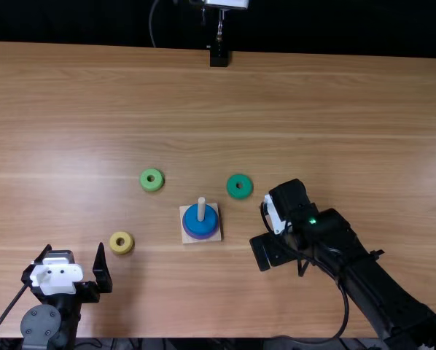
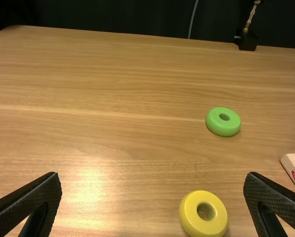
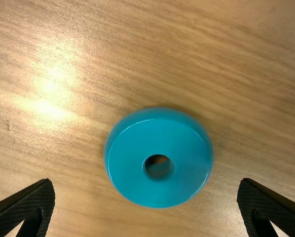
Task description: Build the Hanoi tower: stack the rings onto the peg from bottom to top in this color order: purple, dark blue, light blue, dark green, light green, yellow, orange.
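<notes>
Left gripper stands open at the near left; left gripper has nothing between its fingers. Right gripper is right of the peg base, pointing down. The right wrist view has the light blue ring flat on the table, ahead of and between the spread fingers of the right gripper. On the peg, a dark blue ring lies over a purple ring. Loose on the table are a dark green ring, a light green ring and a yellow ring.
The wooden table extends beyond the rings to its far edge, where a black stand foot sits. The right arm crosses the near right part of the table. A cable hangs beside that arm.
</notes>
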Tool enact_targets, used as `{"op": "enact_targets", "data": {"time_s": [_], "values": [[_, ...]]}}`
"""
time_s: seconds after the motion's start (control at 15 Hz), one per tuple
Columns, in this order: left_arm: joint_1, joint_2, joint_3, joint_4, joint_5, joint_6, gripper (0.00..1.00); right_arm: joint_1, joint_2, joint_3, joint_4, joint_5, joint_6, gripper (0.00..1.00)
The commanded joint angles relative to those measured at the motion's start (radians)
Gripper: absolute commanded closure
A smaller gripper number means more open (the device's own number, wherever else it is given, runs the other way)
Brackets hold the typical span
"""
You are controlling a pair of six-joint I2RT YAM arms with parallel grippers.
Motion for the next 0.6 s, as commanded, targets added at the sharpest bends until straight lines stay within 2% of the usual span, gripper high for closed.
{"op": "enact_targets", "data": {"time_s": [0.0, 0.53], "values": [[0.002, -0.012, -0.105, -0.083, -0.006, 0.005, 0.0, 0.003, 0.03, -0.017, 0.0, 0.0, 0.006, 0.0], [0.002, -0.012, -0.105, -0.083, -0.006, 0.005, 0.0, 0.002, 0.063, -0.02, 0.022, 0.002, 0.008, 0.0]]}}
